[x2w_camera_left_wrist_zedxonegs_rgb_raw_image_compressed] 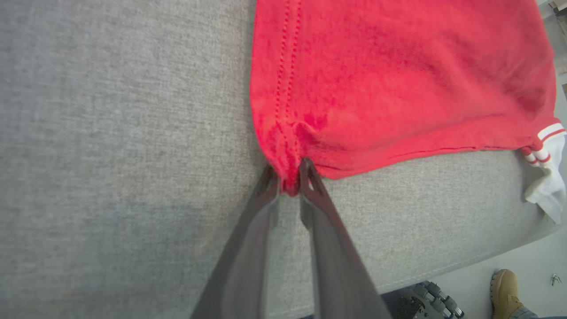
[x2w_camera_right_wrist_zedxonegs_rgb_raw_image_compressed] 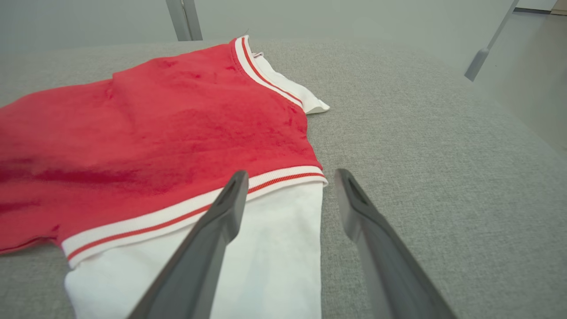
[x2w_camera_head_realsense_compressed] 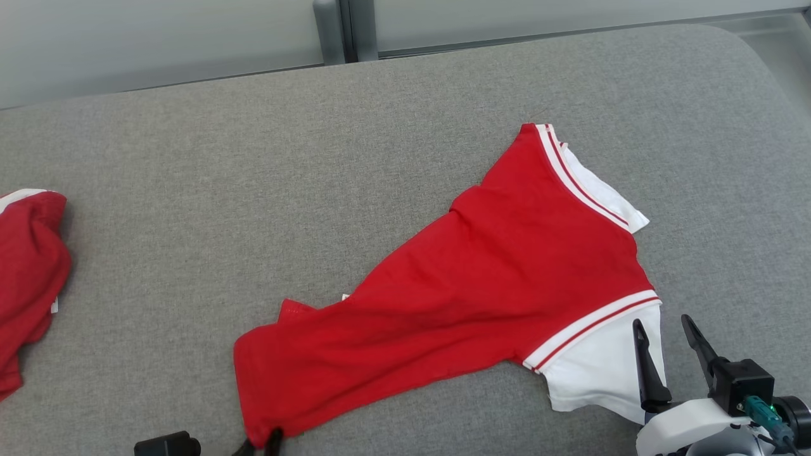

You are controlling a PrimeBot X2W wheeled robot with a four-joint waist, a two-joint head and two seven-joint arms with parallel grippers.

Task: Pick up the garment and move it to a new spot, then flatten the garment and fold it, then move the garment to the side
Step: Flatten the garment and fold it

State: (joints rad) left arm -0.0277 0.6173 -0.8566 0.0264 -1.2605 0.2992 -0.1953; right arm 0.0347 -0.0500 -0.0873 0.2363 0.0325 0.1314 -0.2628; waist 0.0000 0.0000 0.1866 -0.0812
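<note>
red garment (x2w_camera_head_realsense_compressed: 481, 285) flat, diagonal on grey padded table (x2w_camera_head_realsense_compressed: 253, 190). near hem corner pinched between pressed-together fingers of left gripper (x2w_camera_left_wrist_zedxonegs_rgb_raw_image_compressed: 289, 181), cloth bunched there. right gripper (x2w_camera_right_wrist_zedxonegs_rgb_raw_image_compressed: 291, 173) spread wide at outer edge of near white sleeve (x2w_camera_right_wrist_zedxonegs_rgb_raw_image_compressed: 266, 266), one finger above cloth, contact unclear. second red garment (x2w_camera_head_realsense_compressed: 28, 266) well apart at table's left edge.

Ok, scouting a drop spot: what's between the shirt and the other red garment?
Only bare grey cushion between shirt and other red garment, per head view.
</note>
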